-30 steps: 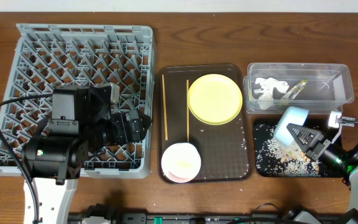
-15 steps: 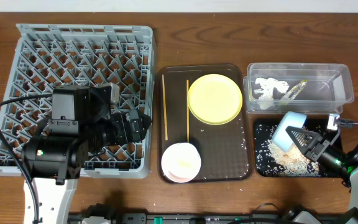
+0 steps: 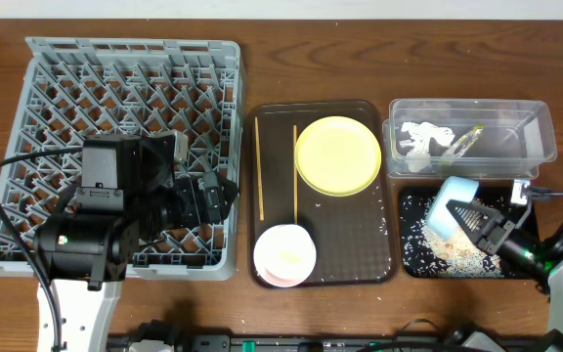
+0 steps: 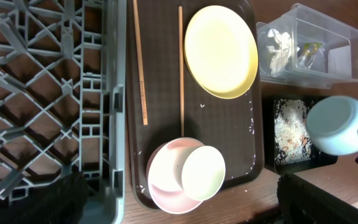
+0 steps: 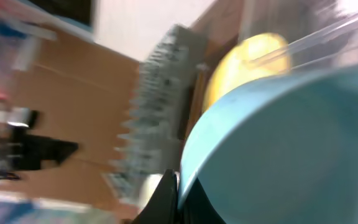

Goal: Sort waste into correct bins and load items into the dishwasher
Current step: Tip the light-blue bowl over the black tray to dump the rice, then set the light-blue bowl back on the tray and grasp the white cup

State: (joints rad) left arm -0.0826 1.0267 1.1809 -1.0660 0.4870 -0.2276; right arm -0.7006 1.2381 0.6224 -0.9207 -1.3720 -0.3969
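My right gripper (image 3: 475, 217) is shut on the rim of the light-blue bowl (image 3: 453, 198), holding it tilted over the black tray (image 3: 409, 264), where rice crumbs (image 3: 450, 250) lie. The bowl fills the lower right of the blurred right wrist view (image 5: 278, 143). The clear tub (image 3: 541, 137) holds crumpled paper (image 3: 416, 139) and the wrapper (image 3: 462, 143). My left gripper (image 3: 213, 196) is open and empty over the right edge of the grey dish rack (image 3: 135, 88). On the brown tray lie the yellow plate (image 3: 337, 154), two chopsticks (image 3: 259, 171), and the white bowl (image 3: 267, 264) with the cup (image 3: 291, 256) in it.
The brown serving tray (image 3: 384, 244) sits between the rack and the bins, with a few stray crumbs on it. The left arm's body covers the rack's front half. A cable runs by the black tray's right end. The wooden table edge is close in front.
My right gripper has drawn the tilted light-blue bowl slightly down toward the front over the black tray. The left arm has not moved.
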